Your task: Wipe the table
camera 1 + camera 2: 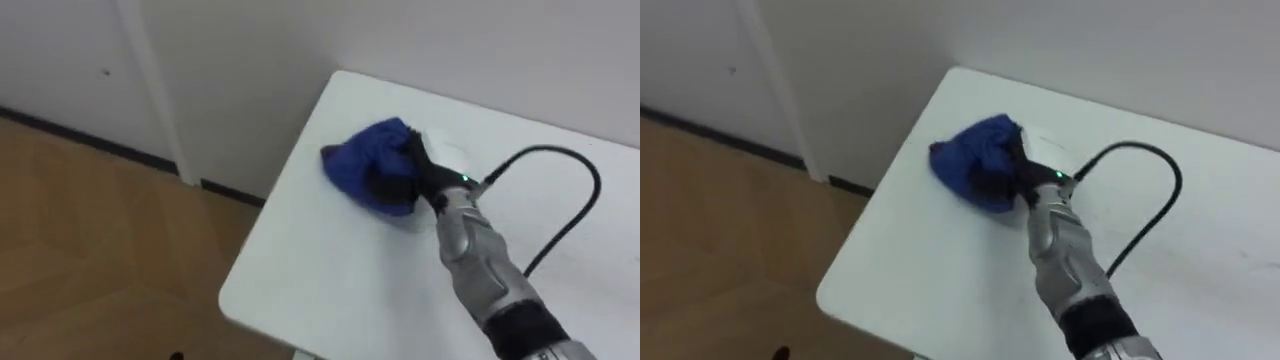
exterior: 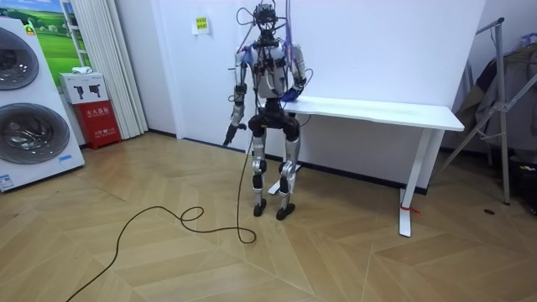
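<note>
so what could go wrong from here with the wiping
1. The crumpled blue cloth lies near the white rectangular table's left edge and far corner, so a stroke further that way could push it off.
2. The cloth is bunched up in the right hand, so it probably wipes only a narrow strip and may leave patches unwiped.

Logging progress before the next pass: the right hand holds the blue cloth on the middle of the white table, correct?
Not the middle. The right hand holds the blue cloth near a corner of the white table, close to its end edge, as the left eye view shows.
</note>
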`<state>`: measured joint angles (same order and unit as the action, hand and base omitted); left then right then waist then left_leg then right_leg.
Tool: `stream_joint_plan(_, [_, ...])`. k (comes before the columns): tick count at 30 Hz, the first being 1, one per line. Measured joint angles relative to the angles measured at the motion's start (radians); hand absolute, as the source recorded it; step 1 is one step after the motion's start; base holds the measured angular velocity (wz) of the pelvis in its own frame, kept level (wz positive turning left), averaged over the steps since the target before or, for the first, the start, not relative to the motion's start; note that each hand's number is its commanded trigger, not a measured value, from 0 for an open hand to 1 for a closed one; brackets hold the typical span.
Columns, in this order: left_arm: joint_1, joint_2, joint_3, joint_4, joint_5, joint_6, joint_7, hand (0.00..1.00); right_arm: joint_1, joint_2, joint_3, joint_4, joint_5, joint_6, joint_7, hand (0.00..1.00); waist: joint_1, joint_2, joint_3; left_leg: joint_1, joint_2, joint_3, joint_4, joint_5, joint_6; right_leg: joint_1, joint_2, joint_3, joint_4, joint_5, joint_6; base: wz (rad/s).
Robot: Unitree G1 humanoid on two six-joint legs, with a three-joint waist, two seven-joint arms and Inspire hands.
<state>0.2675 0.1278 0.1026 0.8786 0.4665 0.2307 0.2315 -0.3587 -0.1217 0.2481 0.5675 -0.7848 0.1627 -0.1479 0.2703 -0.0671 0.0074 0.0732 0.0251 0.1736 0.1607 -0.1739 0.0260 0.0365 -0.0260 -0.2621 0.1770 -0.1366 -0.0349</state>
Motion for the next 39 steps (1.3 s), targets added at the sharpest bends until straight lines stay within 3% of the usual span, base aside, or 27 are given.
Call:
stream_joint_plan(3, [0.057, 0.0, 0.007, -0.017, -0.001, 0.01, -0.033, 0.0, 0.118, -0.012, -0.084, 0.032, 0.032, -0.06, -0.042, 1.0, -0.039, 0.003, -0.0006, -0.008, -0.004, -0.038, 0.009, 0.0, 0.001, 0.005, -0.016, -0.044, 0.035, -0.009, 0.013, 0.58])
stream_joint_plan(5, [0.065, 0.009, 0.037, -0.019, 0.009, 0.003, -0.054, 0.0, 0.209, -0.014, -0.153, 0.05, 0.052, -0.144, -0.115, 1.0, -0.094, 0.013, 0.0035, 0.006, -0.001, -0.005, 0.04, 0.0, 0.002, -0.003, -0.047, -0.052, 0.126, -0.037, 0.045, 0.29])
stream_joint_plan(6, [0.062, 0.014, 0.048, -0.024, 0.011, -0.006, -0.056, 0.0, 0.233, -0.015, -0.172, 0.052, 0.055, -0.154, -0.132, 1.0, -0.106, 0.015, 0.0025, 0.01, 0.004, 0.008, 0.045, -0.001, 0.003, -0.011, -0.056, -0.053, 0.165, -0.045, 0.059, 0.06])
stream_joint_plan(7, [0.054, 0.029, 0.073, -0.026, 0.03, -0.036, -0.058, 0.0, 0.279, -0.024, -0.216, 0.052, 0.089, -0.158, -0.172, 1.0, -0.108, 0.02, -0.0001, 0.009, 0.013, 0.046, 0.049, -0.009, 0.014, -0.048, -0.101, -0.056, 0.293, -0.073, 0.078, 0.13])
stream_joint_plan(8, [0.031, 0.047, 0.093, -0.036, 0.046, -0.062, -0.061, 0.0, 0.322, -0.049, -0.254, 0.056, 0.152, -0.158, -0.216, 1.0, -0.129, 0.033, -0.0051, 0.008, 0.03, 0.074, 0.058, -0.038, 0.02, -0.079, -0.172, -0.054, 0.404, -0.104, 0.097, 0.29])
stream_joint_plan(9, [0.025, 0.057, 0.098, -0.053, 0.051, -0.07, -0.062, 0.0, 0.341, -0.063, -0.267, 0.062, 0.187, -0.159, -0.239, 1.0, -0.143, 0.04, -0.0069, 0.007, 0.043, 0.09, 0.061, -0.059, 0.017, -0.081, -0.208, -0.049, 0.432, -0.108, 0.105, 0.38])
stream_joint_plan(11, [0.019, 0.107, 0.138, -0.076, 0.059, -0.104, -0.062, 0.0, 0.389, -0.114, -0.277, 0.112, 0.279, -0.164, -0.299, 1.0, -0.147, 0.045, -0.0135, 0.008, 0.087, 0.114, 0.105, -0.083, -0.005, -0.09, -0.337, 0.002, 0.425, -0.084, 0.124, -0.08])
stream_joint_plan(12, [0.019, 0.121, 0.148, -0.075, 0.059, -0.105, -0.063, 0.0, 0.394, -0.121, -0.279, 0.123, 0.288, -0.167, -0.309, 1.0, -0.152, 0.046, -0.0134, 0.002, 0.103, 0.116, 0.124, -0.09, -0.012, -0.087, -0.352, 0.018, 0.394, -0.071, 0.128, -0.3])
stream_joint_plan(14, [0.012, 0.163, 0.159, -0.076, 0.05, -0.106, -0.063, 0.0, 0.426, -0.129, -0.3, 0.133, 0.319, -0.17, -0.333, 1.0, -0.165, 0.046, -0.0151, -0.038, 0.176, 0.094, 0.216, -0.127, -0.05, -0.049, -0.379, 0.035, 0.225, -0.009, 0.138, -0.09])
stream_joint_plan(16, [0.008, 0.181, 0.158, -0.081, 0.044, -0.106, -0.06, 0.0, 0.439, -0.129, -0.31, 0.133, 0.324, -0.172, -0.333, 1.0, -0.176, 0.04, -0.0182, -0.073, 0.228, 0.067, 0.276, -0.149, -0.084, -0.014, -0.389, -0.02, 0.142, 0.041, 0.147, 0.1])
stream_joint_plan(18, [0.007, 0.175, 0.143, -0.083, 0.03, -0.105, -0.06, 0.0, 0.43, -0.128, -0.306, 0.126, 0.316, -0.173, -0.32, 1.0, -0.177, 0.033, -0.0212, -0.082, 0.269, 0.057, 0.305, -0.151, -0.125, 0.011, -0.383, -0.059, 0.087, 0.091, 0.156, -0.06])
stream_joint_plan(21, [-0.006, 0.142, 0.119, -0.082, -0.047, -0.106, -0.055, 0.0, 0.364, -0.112, -0.242, 0.118, 0.302, -0.175, -0.294, 1.0, -0.147, 0.032, -0.0204, -0.058, 0.362, 0.072, 0.299, -0.12, -0.218, -0.007, -0.299, -0.079, 0.107, 0.119, 0.154, -0.42])
stream_joint_plan(22, [-0.017, 0.131, 0.108, -0.083, -0.069, -0.106, -0.053, 0.0, 0.324, -0.106, -0.205, 0.092, 0.279, -0.171, -0.273, 1.0, -0.123, 0.03, -0.0198, -0.059, 0.4, 0.081, 0.289, -0.098, -0.259, -0.044, -0.264, -0.125, 0.176, 0.072, 0.171, -0.75])
stream_joint_plan(23, [-0.032, 0.101, 0.102, -0.081, -0.081, -0.105, -0.051, 0.0, 0.268, -0.104, -0.174, 0.078, 0.251, -0.164, -0.237, 1.0, -0.094, 0.053, -0.0169, -0.057, 0.456, 0.076, 0.275, -0.074, -0.24, -0.099, -0.218, -0.139, 0.263, 0.006, 0.172, -0.73])
stream_joint_plan(24, [-0.035, 0.092, 0.098, -0.083, -0.082, -0.106, -0.052, 0.0, 0.243, -0.092, -0.164, 0.073, 0.235, -0.154, -0.219, 1.0, -0.089, 0.052, -0.0146, -0.059, 0.47, 0.073, 0.271, -0.051, -0.201, -0.121, -0.203, -0.14, 0.291, -0.019, 0.153, -0.53])
stream_joint_plan(25, [-0.042, 0.079, 0.079, -0.075, -0.087, -0.108, -0.053, 0.0, 0.201, -0.073, -0.141, 0.056, 0.196, -0.125, -0.179, 1.0, -0.088, 0.045, -0.0117, -0.085, 0.472, 0.048, 0.284, -0.007, -0.142, -0.152, -0.181, -0.129, 0.328, -0.07, 0.117, -0.08])
stream_joint_plan(26, [-0.035, 0.067, 0.042, -0.073, -0.094, -0.107, -0.056, 0.0, 0.164, -0.068, -0.111, 0.041, 0.179, -0.089, -0.146, 1.0, -0.091, 0.044, -0.0119, -0.136, 0.43, 0.014, 0.368, -0.025, -0.133, -0.16, -0.164, -0.126, 0.331, -0.091, 0.093, -0.06])
stream_joint_plan(27, [-0.03, 0.065, 0.028, -0.073, -0.095, -0.108, -0.06, 0.0, 0.146, -0.067, -0.102, 0.038, 0.176, -0.076, -0.128, 1.0, -0.09, 0.044, -0.0083, -0.156, 0.4, 0.003, 0.411, -0.044, -0.124, -0.162, -0.157, -0.124, 0.329, -0.101, 0.087, -0.12])
stream_joint_plan(28, [-0.018, 0.061, 0.014, -0.073, -0.095, -0.105, -0.07, 0.0, 0.12, -0.07, -0.097, 0.039, 0.167, -0.062, -0.097, 1.0, -0.081, 0.046, -0.0003, -0.196, 0.317, -0.018, 0.483, -0.087, -0.111, -0.16, -0.149, -0.119, 0.32, -0.109, 0.07, -0.23])
stream_joint_plan(29, [0.005, 0.06, 0.012, -0.075, -0.092, -0.097, -0.076, 0.0, 0.111, -0.076, -0.098, 0.041, 0.168, -0.053, -0.081, 1.0, -0.074, 0.05, 0.0012, -0.227, 0.219, -0.034, 0.506, -0.123, -0.103, -0.156, -0.141, -0.115, 0.308, -0.109, 0.056, -0.24])
stream_joint_plan(30, [0.021, 0.06, 0.012, -0.079, -0.092, -0.093, -0.078, 0.0, 0.111, -0.079, -0.1, 0.04, 0.168, -0.052, -0.077, 1.0, -0.071, 0.053, 0.0017, -0.237, 0.172, -0.032, 0.493, -0.135, -0.095, -0.153, -0.135, -0.112, 0.297, -0.106, 0.05, -0.31])
stream_joint_plan(31, [0.056, 0.058, 0.014, -0.091, -0.095, -0.079, -0.083, 0.0, 0.116, -0.084, -0.108, 0.04, 0.171, -0.056, -0.077, 1.0, -0.067, 0.065, 0.005, -0.243, 0.092, -0.019, 0.438, -0.14, -0.077, -0.141, -0.118, -0.102, 0.271, -0.1, 0.041, -0.41])
stream_joint_plan(32, [0.084, 0.058, 0.019, -0.096, -0.109, -0.072, -0.087, 0.0, 0.127, -0.086, -0.122, 0.042, 0.171, -0.071, -0.085, 1.0, -0.067, 0.075, 0.0034, -0.24, 0.019, -0.015, 0.343, -0.109, -0.02, -0.141, -0.105, -0.088, 0.253, -0.095, 0.039, -0.5])
stream_joint_plan(33, [0.095, 0.058, 0.031, -0.096, -0.119, -0.069, -0.087, 0.0, 0.13, -0.086, -0.122, 0.046, 0.168, -0.082, -0.092, 1.0, -0.067, 0.074, 0.0022, -0.231, 0.0, -0.014, 0.306, -0.08, 0.024, -0.141, -0.1, -0.075, 0.248, -0.096, 0.039, -0.39])
stream_joint_plan(35, [0.097, 0.054, 0.09, -0.073, -0.16, -0.069, -0.075, 0.0, 0.199, -0.1, -0.149, 0.075, 0.173, -0.156, -0.149, 1.0, -0.098, 0.065, -0.0074, -0.16, -0.006, -0.005, 0.189, -0.04, 0.024, -0.089, -0.08, -0.079, 0.158, -0.065, 0.044, -0.07])
stream_joint_plan(38, [0.111, 0.03, 0.147, -0.053, -0.159, -0.071, -0.036, 0.0, 0.319, -0.112, -0.246, 0.1, 0.195, -0.231, -0.262, 1.0, -0.153, 0.039, -0.0168, -0.082, -0.013, 0.001, 0.079, -0.005, 0.02, -0.017, -0.06, -0.089, 0.057, -0.035, 0.035, 0.03])
stream_joint_plan(39, [0.108, 0.023, 0.156, -0.056, -0.158, -0.071, -0.032, 0.0, 0.339, -0.119, -0.276, 0.106, 0.208, -0.24, -0.288, 1.0, -0.167, 0.032, -0.0154, -0.083, -0.015, -0.003, 0.069, 0.002, 0.019, -0.014, -0.058, -0.094, 0.042, -0.028, 0.034, 0.22])
